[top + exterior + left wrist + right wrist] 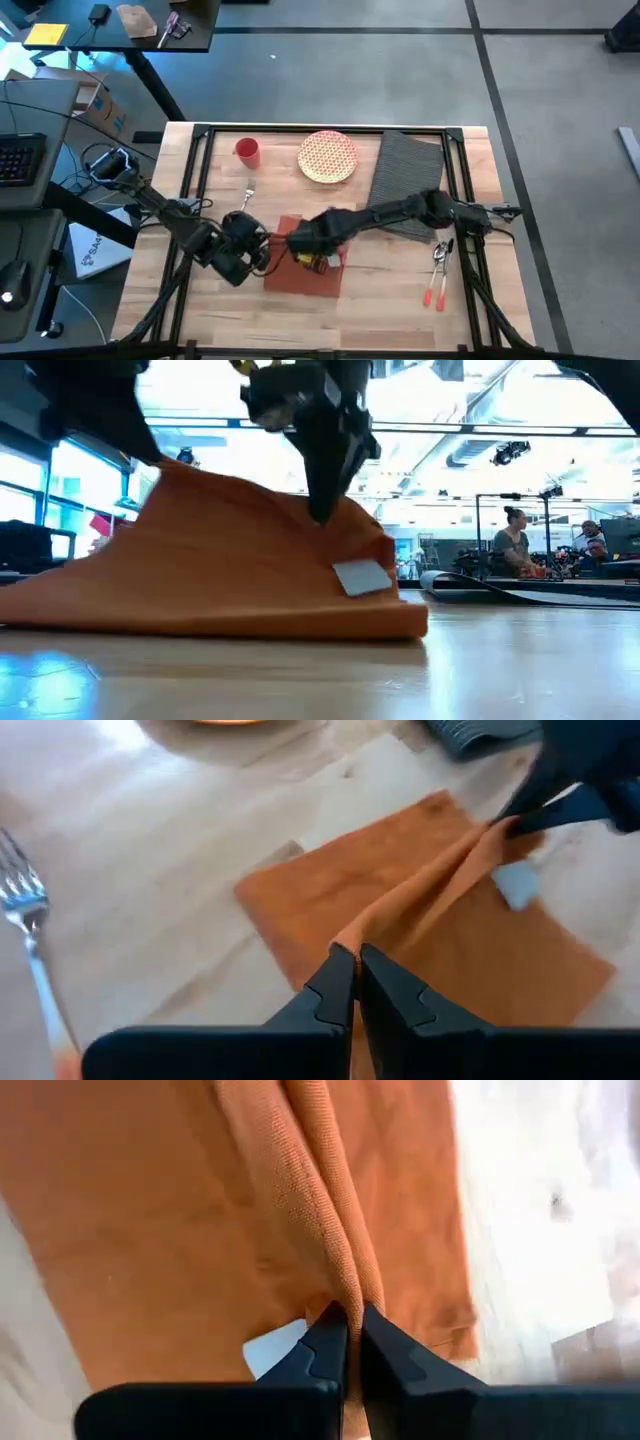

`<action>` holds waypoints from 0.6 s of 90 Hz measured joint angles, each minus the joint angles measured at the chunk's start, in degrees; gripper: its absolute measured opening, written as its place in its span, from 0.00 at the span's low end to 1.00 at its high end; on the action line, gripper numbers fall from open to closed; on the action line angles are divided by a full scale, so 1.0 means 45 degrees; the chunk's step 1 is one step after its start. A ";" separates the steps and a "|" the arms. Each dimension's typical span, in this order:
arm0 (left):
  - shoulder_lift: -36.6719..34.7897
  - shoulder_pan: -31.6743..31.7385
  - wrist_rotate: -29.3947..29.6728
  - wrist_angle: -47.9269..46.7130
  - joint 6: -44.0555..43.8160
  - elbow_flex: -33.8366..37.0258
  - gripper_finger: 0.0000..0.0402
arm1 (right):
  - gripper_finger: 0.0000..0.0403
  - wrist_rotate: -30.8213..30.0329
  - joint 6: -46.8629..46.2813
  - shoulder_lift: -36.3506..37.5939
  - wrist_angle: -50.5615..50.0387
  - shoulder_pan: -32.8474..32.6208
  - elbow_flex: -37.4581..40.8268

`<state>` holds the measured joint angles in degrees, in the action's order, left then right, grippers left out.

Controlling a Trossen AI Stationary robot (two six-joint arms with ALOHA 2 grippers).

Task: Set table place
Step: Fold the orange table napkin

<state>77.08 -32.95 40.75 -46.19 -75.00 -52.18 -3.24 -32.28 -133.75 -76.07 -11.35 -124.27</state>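
Nearest the low camera, a rust-orange napkin [230, 560] is rising off the light wood surface [400, 680] like a tent, with a small pale tag [362, 576] showing on its side. Two dark grippers are pinching its raised fold from above.

The left wrist view is showing the left gripper [356, 965] with its jaws pressed together on one end of the ridge of cloth, while the right gripper [520, 820] is holding the far end. The right wrist view is showing mostly cloth: the right arm's jaws are squeezing a narrow pleat of the napkin, with the pale tag just beside them.

From above, both arms are meeting over the napkin [300, 270] at the front middle of the surface. The dark grey ribbed placemat [405, 175] is lying at the back right, partly covered by the right arm. A patterned plate [327, 156] is sitting just left of the placemat, and a red cup [247, 151] is standing further left; what the cup holds cannot be seen. A fork [248, 190] is lying near the cup. Utensils with orange handles [437, 275] are lying at the front right; their exact kind is hard to make out.

In the low view, people [513, 540] are sitting far behind.
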 joint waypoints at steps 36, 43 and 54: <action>0.0084 0.1945 -0.0929 0.0877 0.4046 -0.0007 0.00 | 0.00 0.1541 -0.0498 0.0092 -0.1104 0.0041 -0.0325; 0.0221 0.2218 -0.0776 0.0838 0.4996 -0.0005 0.00 | 0.00 0.1388 -0.0869 0.0092 -0.1159 0.0232 -0.0325; 0.0393 0.2535 -0.0491 0.0892 0.6535 -0.0005 0.00 | 0.00 0.1642 -0.1793 0.0092 -0.1324 0.0561 -0.0385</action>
<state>78.85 -21.54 38.54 -42.17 -45.59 -52.21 4.15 -40.35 -133.34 -82.02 -8.82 -126.00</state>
